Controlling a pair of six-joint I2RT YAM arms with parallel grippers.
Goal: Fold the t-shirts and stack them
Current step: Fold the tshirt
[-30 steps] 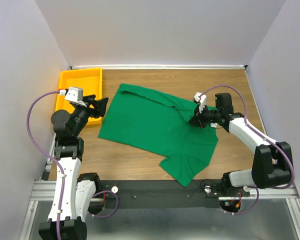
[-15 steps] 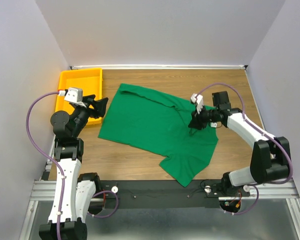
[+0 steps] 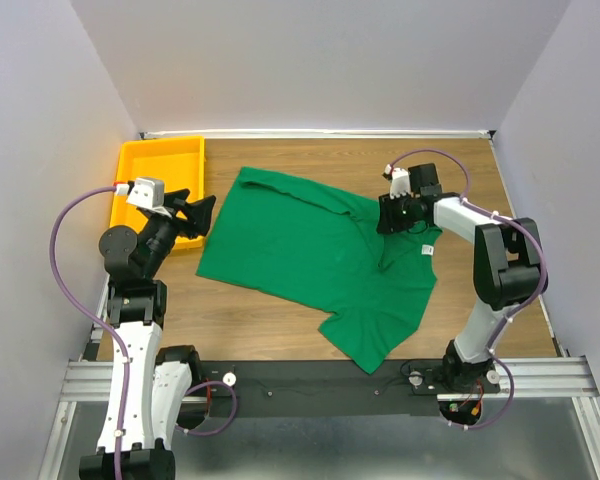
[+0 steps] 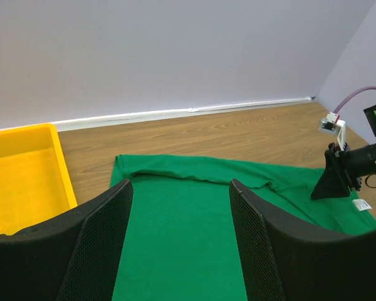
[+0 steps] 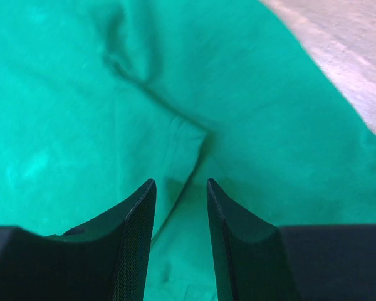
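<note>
The green t-shirt [image 3: 300,245] lies spread and rumpled on the wooden table, its white neck tag [image 3: 427,249] showing at the right. My right gripper [image 3: 386,222] hovers just over the shirt's right part, open, with nothing between its fingers. In the right wrist view a seam and a crease of the t-shirt [image 5: 81,94] lie below the right gripper [image 5: 178,182]. My left gripper [image 3: 202,212] hangs open above the shirt's left edge. The left wrist view shows the left gripper [image 4: 180,185] empty over the t-shirt [image 4: 175,238], with the right gripper [image 4: 329,188] far off.
A yellow plastic tray [image 3: 160,160] stands at the back left, its rim [image 4: 59,163] just left of the shirt. Grey walls close the table at the back and on both sides. Bare wood [image 3: 480,170] shows behind and right of the shirt.
My right gripper went from shut to open and moved back toward the far side, over the shirt's right part. The left arm barely shifted.
</note>
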